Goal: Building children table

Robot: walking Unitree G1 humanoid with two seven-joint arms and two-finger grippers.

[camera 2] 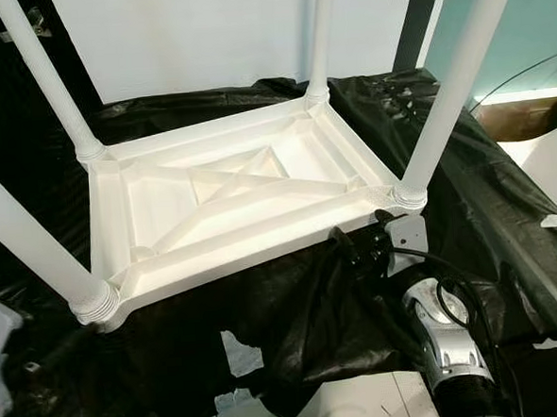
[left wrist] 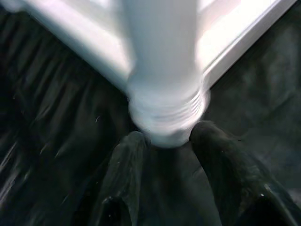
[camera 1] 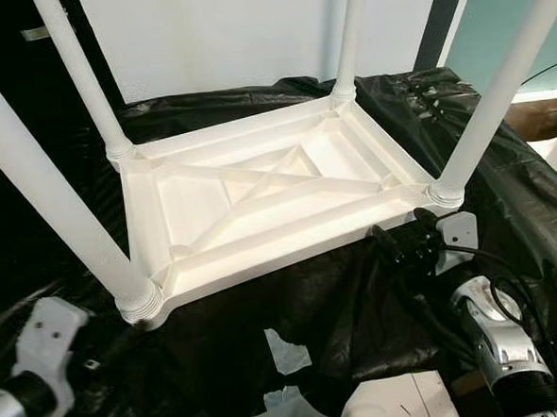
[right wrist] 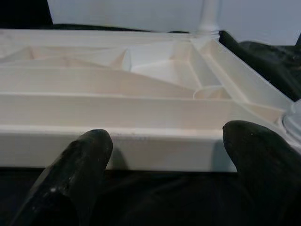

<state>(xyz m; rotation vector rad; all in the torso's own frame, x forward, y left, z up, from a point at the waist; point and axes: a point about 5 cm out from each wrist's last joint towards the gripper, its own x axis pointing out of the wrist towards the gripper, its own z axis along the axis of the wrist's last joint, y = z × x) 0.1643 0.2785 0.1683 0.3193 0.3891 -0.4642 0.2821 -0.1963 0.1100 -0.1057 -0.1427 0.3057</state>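
A white plastic children's table point(camera 1: 259, 200) lies upside down on black sheeting, its ribbed underside facing up. All of its legs stand upright in the corner sockets. My left gripper point(left wrist: 169, 136) is open at the near-left leg point(camera 1: 41, 195), one black finger on each side of the leg's threaded collar point(left wrist: 167, 110), right at its lower end. By the near-right leg point(camera 1: 498, 91), my right gripper point(right wrist: 164, 141) is open and faces the table's near edge point(right wrist: 141, 150), with nothing between its fingers.
Crumpled black plastic sheeting point(camera 1: 314, 320) covers the surface all around the table. A white board point(camera 1: 230, 32) stands behind it. White paper or card pieces point(camera 1: 385, 405) lie near the front edge. Black cables point(camera 1: 495, 261) loop around my right arm.
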